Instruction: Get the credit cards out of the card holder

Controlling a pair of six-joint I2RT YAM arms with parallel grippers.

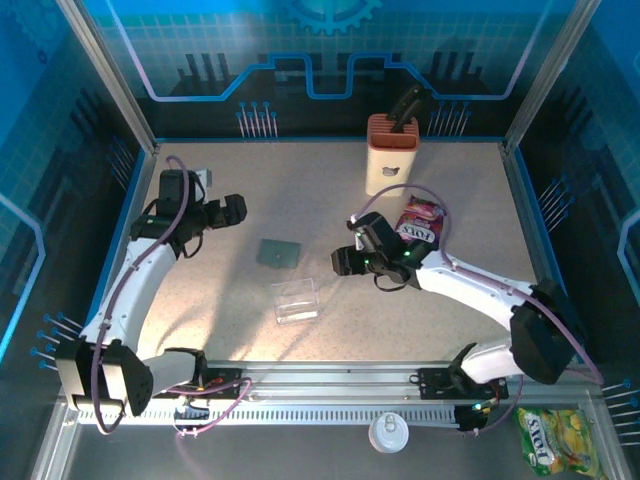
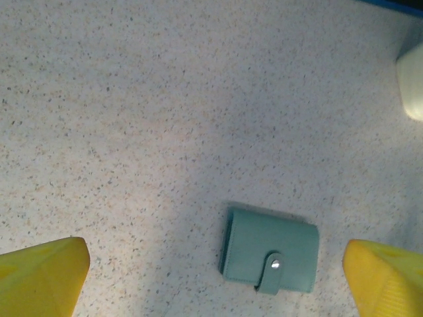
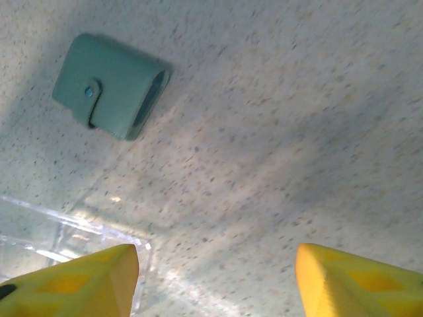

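An orange-and-cream block [image 1: 390, 155] stands upright at the back, a purple-red snack packet [image 1: 421, 222] near it. A clear plastic box [image 1: 295, 300] lies nearer.

The card holder [image 2: 269, 259] is plain pale teal with a small silver snap [image 2: 275, 265]. The tabletop [image 1: 330, 190] is beige, speckled all over with fine dark flecks. The left hand [image 2: 215, 251] and right hand [image 3: 217, 254] have bright yellow fingers. The block [image 1: 391, 152] is orange over cream, and the snack packet [image 1: 421, 222] is pink-purple.
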